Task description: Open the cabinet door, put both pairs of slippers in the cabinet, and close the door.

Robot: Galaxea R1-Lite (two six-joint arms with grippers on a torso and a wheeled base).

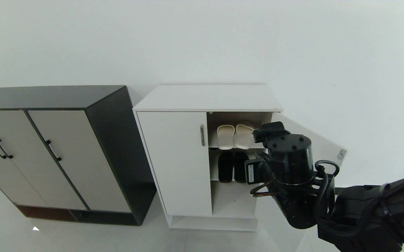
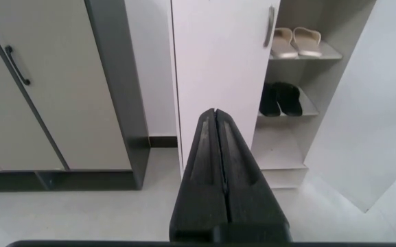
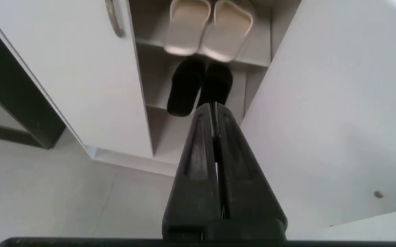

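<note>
The white cabinet (image 1: 207,98) has its right door (image 1: 314,140) swung open and its left door (image 1: 174,161) closed. A white pair of slippers (image 1: 235,136) sits on the top shelf. A black pair of slippers (image 1: 232,166) sits on the shelf below. My right gripper (image 1: 262,133) hangs shut and holding nothing in front of the open side, close beside the open door's inner face (image 3: 335,123). Its tip (image 3: 215,106) points toward the black slippers (image 3: 198,82). My left gripper (image 2: 215,113) is shut and holds nothing. It is set back from the cabinet, facing the closed left door (image 2: 218,55).
A dark cabinet (image 1: 58,150) with three pale closed doors stands just left of the white one. The bottom shelf (image 1: 233,199) holds nothing. A white wall rises behind both cabinets, and pale floor (image 2: 101,213) spreads in front of them.
</note>
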